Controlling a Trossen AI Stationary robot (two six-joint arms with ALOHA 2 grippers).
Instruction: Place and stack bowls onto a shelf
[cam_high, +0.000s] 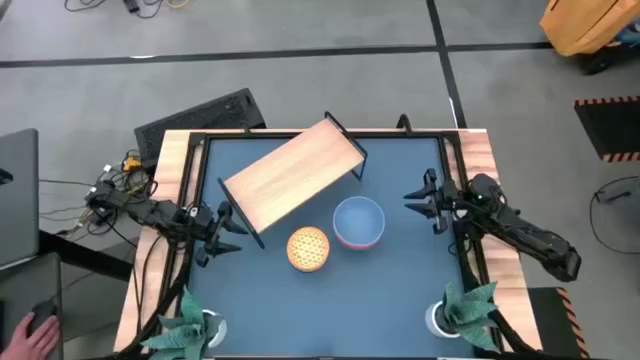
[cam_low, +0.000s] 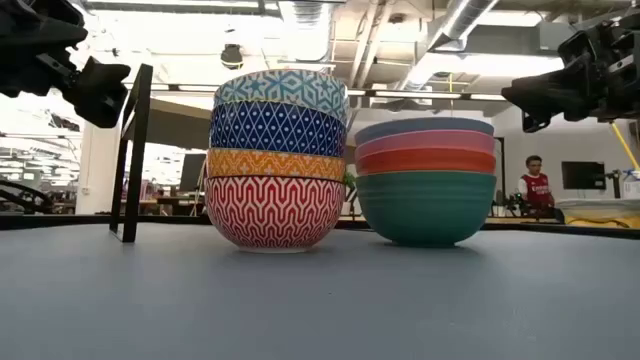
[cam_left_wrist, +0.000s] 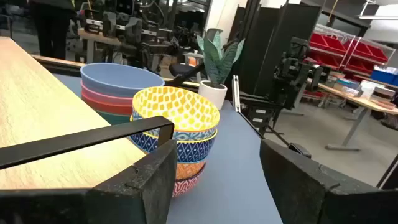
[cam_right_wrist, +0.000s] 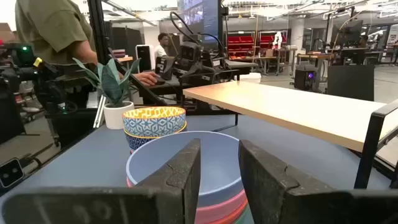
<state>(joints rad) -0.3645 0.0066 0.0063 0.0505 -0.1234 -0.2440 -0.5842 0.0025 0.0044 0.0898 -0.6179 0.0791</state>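
Note:
Two stacks of bowls stand on the dark blue table. The patterned stack (cam_high: 308, 248) (cam_low: 275, 160) has an orange lattice bowl on top. Right of it stands the plain stack (cam_high: 358, 221) (cam_low: 425, 180), its top bowl light blue with a pink one under it. The wooden shelf (cam_high: 295, 175) stands at a slant on thin black legs, just beyond both stacks. My left gripper (cam_high: 225, 228) (cam_left_wrist: 217, 180) is open, above the table to the left of the patterned stack, by the shelf's left end. My right gripper (cam_high: 420, 195) (cam_right_wrist: 219, 168) is open, right of the plain stack, pointing at it.
Two white pots with green plants stand at the near corners (cam_high: 190, 325) (cam_high: 465, 310). A raised wooden frame with black rails (cam_high: 180, 190) borders the table. A person's hand (cam_high: 40, 330) shows off the table at the lower left. Bare tabletop lies near of the stacks.

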